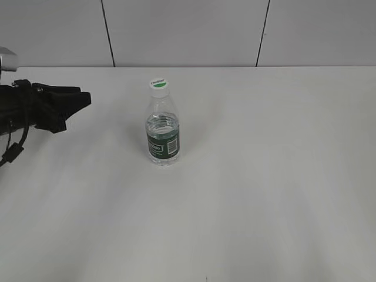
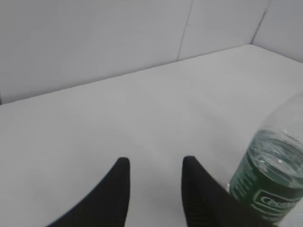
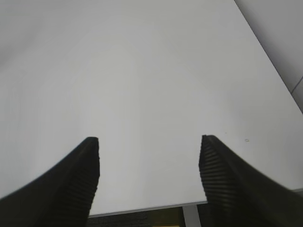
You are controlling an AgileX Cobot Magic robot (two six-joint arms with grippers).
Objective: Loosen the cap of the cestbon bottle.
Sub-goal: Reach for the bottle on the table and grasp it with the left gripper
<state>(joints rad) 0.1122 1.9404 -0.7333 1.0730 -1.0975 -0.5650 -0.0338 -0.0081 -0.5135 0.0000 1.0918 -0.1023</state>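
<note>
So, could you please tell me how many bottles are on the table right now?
1. The cestbon bottle stands upright on the white table, left of centre, its cap on top; nothing shown could hide another.

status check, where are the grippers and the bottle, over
Left gripper open, empty, beside the cestbon bottle, not touching. Right gripper open, empty, over bare table. Bottle upright, cap on. Nothing in the way.
</note>
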